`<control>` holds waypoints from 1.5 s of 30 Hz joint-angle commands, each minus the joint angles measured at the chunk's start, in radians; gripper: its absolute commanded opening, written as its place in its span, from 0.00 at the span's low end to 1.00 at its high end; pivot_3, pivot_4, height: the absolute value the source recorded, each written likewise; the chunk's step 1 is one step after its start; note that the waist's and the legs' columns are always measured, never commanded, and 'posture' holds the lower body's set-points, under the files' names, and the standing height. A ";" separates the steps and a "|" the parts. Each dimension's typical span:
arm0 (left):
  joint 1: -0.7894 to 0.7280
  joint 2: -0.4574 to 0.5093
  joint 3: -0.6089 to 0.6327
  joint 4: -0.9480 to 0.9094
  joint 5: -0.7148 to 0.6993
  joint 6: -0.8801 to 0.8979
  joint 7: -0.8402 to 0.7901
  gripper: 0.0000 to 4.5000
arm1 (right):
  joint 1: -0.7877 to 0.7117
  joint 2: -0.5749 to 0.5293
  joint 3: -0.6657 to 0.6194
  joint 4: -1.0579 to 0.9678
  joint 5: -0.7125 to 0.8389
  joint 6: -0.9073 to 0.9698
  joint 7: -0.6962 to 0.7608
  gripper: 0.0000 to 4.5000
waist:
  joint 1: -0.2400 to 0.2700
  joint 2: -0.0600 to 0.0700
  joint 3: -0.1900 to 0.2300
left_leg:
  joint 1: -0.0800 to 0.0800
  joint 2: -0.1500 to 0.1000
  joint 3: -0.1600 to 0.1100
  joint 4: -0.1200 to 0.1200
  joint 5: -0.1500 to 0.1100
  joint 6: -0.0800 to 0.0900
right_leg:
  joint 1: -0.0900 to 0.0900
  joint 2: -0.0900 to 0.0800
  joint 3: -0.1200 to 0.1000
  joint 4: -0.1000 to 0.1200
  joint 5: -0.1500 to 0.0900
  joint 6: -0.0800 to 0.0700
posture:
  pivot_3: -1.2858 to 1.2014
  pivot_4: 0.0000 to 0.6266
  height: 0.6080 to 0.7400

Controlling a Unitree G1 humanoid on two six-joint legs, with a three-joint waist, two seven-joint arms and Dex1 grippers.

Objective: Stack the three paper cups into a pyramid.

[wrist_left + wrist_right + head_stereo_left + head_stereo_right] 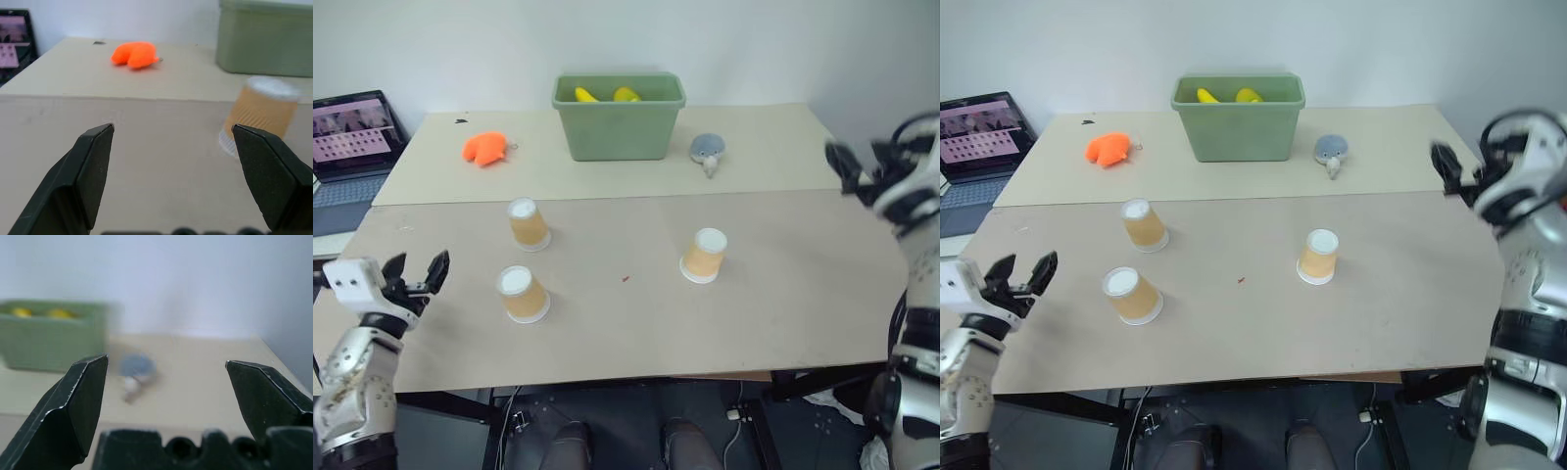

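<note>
The 3 tan paper cups (528,223) (523,294) (705,255) stand upside down and unstacked on the surface (783,294), 2 near each other at the left, 1 well apart at the right.

You have a green bin (619,122) standing at the far middle of the table (783,294), with two yellow objects (604,95) showing just above its rim. To its left an orange soft toy (484,148) lies on the tabletop, well apart from the bin. To the bin's right, near its corner, rests a small grey-blue toy (708,150). Off the table's left edge you see an open laptop (350,137), its screen lit.
</note>
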 commanded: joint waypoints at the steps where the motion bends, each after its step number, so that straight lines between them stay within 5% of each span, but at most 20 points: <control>1: 0.026 0.075 0.000 -0.114 -0.062 0.096 -0.077 0.91 | -0.078 -0.006 0.080 -0.262 0.253 0.199 0.137 0.99 | 0.000 0.001 0.001 | 0.000 -0.001 0.000 0.000 0.000 0.000 | 0.000 -0.001 0.000 0.000 0.000 0.000 | 0.52 0.24 0.94; 7: 0.022 0.152 -0.034 -0.151 -0.086 0.179 -0.175 0.91 | -0.007 0.007 0.293 -0.537 0.410 0.279 0.363 0.99 | 0.013 -0.003 0.002 | -0.002 0.000 -0.003 0.002 0.000 0.000 | 0.000 -0.001 -0.003 -0.001 0.000 0.000 | 0.52 0.24 0.94; 17: 0.049 0.251 -0.143 -0.186 -0.118 0.251 -0.423 0.91 | 0.039 0.058 0.607 -0.484 0.157 0.152 0.508 0.99 | 0.010 -0.007 0.005 | -0.002 -0.001 -0.003 0.003 0.000 0.000 | -0.001 -0.001 -0.004 0.000 0.000 -0.001 | 0.52 0.24 0.94; 24: -0.006 0.304 -0.149 -0.102 -0.089 0.247 -0.513 0.91 | 0.057 0.088 0.643 -0.414 0.052 0.104 0.522 0.99 | 0.011 -0.008 0.005 | -0.005 -0.001 -0.003 0.003 0.000 0.000 | -0.004 -0.001 -0.004 0.000 0.000 -0.001 | 0.52 0.24 0.94; 45: -0.211 0.286 -0.354 0.118 0.090 0.090 -0.664 0.91 | 0.105 0.136 0.570 -0.499 0.058 0.142 0.413 0.99 | 0.013 -0.008 0.005 | -0.001 -0.001 -0.003 0.004 0.000 0.000 | -0.001 -0.001 -0.004 0.002 0.000 -0.001 | 0.52 0.24 0.94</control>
